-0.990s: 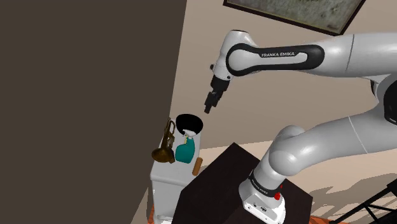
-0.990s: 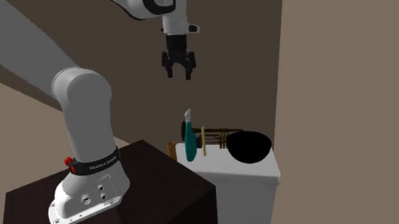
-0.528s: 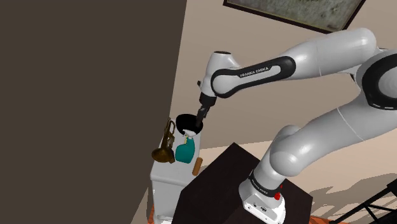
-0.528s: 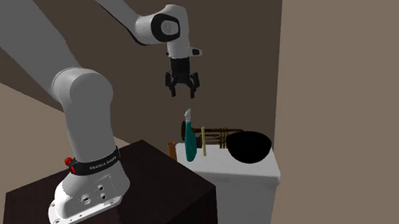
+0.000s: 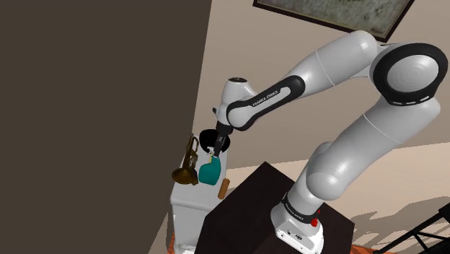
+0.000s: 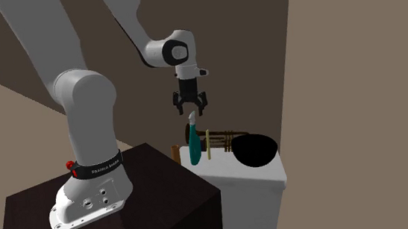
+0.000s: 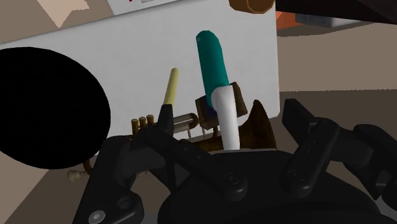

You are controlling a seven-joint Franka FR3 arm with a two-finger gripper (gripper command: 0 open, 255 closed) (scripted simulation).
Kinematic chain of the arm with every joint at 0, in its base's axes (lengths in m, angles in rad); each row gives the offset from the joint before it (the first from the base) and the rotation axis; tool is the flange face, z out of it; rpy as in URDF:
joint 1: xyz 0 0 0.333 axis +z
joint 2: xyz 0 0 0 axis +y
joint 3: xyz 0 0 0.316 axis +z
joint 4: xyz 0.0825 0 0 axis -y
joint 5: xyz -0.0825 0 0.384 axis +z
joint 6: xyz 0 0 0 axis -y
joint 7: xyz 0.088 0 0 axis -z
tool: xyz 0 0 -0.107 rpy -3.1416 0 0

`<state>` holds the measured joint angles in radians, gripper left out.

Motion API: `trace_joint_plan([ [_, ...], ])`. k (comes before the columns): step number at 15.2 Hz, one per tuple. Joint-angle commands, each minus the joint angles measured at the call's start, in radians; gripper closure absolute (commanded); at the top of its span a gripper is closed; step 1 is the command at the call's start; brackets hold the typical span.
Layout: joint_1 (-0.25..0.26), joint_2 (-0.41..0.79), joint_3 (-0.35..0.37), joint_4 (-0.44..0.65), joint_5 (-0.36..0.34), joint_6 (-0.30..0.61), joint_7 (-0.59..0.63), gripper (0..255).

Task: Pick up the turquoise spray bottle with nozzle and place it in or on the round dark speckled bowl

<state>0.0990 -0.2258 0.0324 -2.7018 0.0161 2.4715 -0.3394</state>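
"Jaws: what state?"
"Spread wide, holding nothing. The gripper [image 6: 191, 109] hangs just above the spray bottle [image 6: 193, 144], apart from it."
"Where does the bottle stand?"
"On the white cabinet [image 6: 263, 174], near the top's edge that faces the stand [image 6: 127, 206], with the bowl [image 6: 254, 152] and a trumpet [image 5: 189, 160] beside it."
"Its axis?"
"Long axis upright, base down, nozzle end up toward the gripper. Which way the spout faces cannot be told."
"Step in hand?"
"Approach, by judgement; nothing is grasped yet. The next move calls for a straight descent until the jaws flank the neck, then closure across the thin faces."
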Motion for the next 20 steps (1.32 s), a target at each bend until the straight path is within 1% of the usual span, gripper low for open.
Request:
trace_joint_plan([
  [1, 0.001, 0.025, 0.001, -0.009, -0.001, 0.035, 0.001, 0],
  [4, 0.000, 0.076, 0.002, -0.020, -0.002, 0.097, 0.002, 0],
  [12, 0.000, 0.076, 0.002, -0.020, -0.002, 0.097, 0.002, 0],
  [13, 0.000, 0.076, 0.002, -0.020, -0.002, 0.097, 0.002, 255],
  [20, 0.000, 0.076, 0.002, -0.020, -0.002, 0.097, 0.002, 255],
])
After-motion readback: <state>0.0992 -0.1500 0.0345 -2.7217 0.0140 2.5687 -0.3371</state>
